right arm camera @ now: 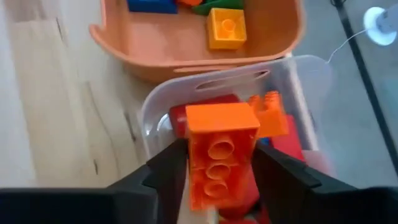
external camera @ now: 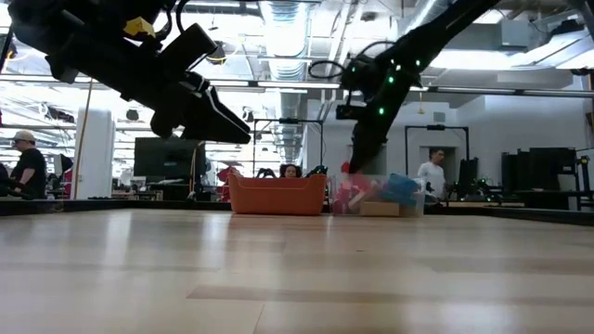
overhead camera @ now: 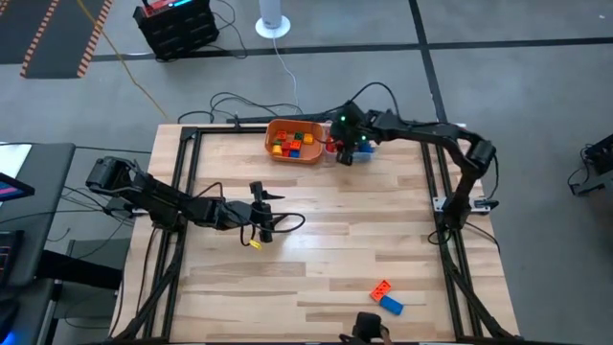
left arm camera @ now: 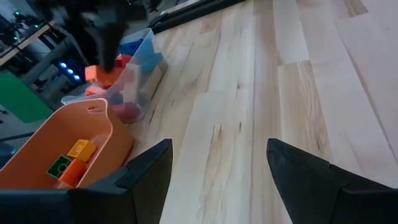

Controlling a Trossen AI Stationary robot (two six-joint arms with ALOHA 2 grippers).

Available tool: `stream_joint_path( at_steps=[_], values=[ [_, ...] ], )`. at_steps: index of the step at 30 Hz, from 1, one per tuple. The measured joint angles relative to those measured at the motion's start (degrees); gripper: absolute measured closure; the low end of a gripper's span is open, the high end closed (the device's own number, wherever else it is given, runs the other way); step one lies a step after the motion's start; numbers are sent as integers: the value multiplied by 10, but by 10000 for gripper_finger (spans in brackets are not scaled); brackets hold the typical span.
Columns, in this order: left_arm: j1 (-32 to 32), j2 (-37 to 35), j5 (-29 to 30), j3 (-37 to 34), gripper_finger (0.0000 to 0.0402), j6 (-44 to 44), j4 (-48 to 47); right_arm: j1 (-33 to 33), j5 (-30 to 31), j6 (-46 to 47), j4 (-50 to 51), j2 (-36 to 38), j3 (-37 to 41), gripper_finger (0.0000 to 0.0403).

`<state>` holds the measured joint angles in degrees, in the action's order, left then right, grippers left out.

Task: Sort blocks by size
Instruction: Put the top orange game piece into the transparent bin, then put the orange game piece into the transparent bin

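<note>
My right gripper [right arm camera: 221, 180] is at the table's far edge, over the clear container [right arm camera: 292, 93], with an orange block [right arm camera: 217, 155] between its fingers. The container holds red, orange and blue blocks [external camera: 380, 193]. Just left of it stands the orange bowl [overhead camera: 287, 153] with several small blocks, among them a yellow one [right arm camera: 227, 28]. My left gripper [left arm camera: 217, 174] hovers open over the bare wood at the table's middle left [overhead camera: 276, 213], pointing right across the table, with nothing between its fingers. My right gripper has the orange block's two long sides [right arm camera: 194, 162] between its two fingers. The fingers slant down from above and lie across the block. The block's hollow underside with its round tubes faces the wrist camera. It hangs clear, above the blocks in the container.
An orange block [overhead camera: 381, 288] and a blue block [overhead camera: 390, 305] lie on the table near its near edge, right of the middle. Bare wood stretches between them and the bowl. In the low view, people [external camera: 432, 172] show in the room beyond the table.
</note>
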<state>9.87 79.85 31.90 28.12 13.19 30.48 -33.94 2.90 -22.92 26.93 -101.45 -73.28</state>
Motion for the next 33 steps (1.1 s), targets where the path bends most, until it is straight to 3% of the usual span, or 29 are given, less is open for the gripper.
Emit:
stream_joint_path(
  at_steps=[7, 12, 15, 19, 26, 29, 33],
  values=[
    [0, 0, 0, 0, 148, 7, -1, 24, 0, 18, 129, 81, -67, 156],
    [3, 0, 0, 0, 148, 4, -7, 84, -12, 166, 259, 151, -61, 155],
    [9, 0, 0, 0, 148, 2, -11, 169, -21, 268, 317, 174, -17, 155],
    [18, 0, 0, 0, 148, -5, -15, 328, -22, 392, 312, 176, 57, 155],
    [29, 0, 0, 0, 148, -5, -17, 628, -3, 530, 264, 121, 68, 155],
    [29, 0, 0, 0, 148, -4, -9, 706, 36, 603, 216, 86, 64, 155],
    [27, 0, 0, 0, 148, -5, -8, 746, 44, 634, 219, 32, 40, 155]
  ],
)
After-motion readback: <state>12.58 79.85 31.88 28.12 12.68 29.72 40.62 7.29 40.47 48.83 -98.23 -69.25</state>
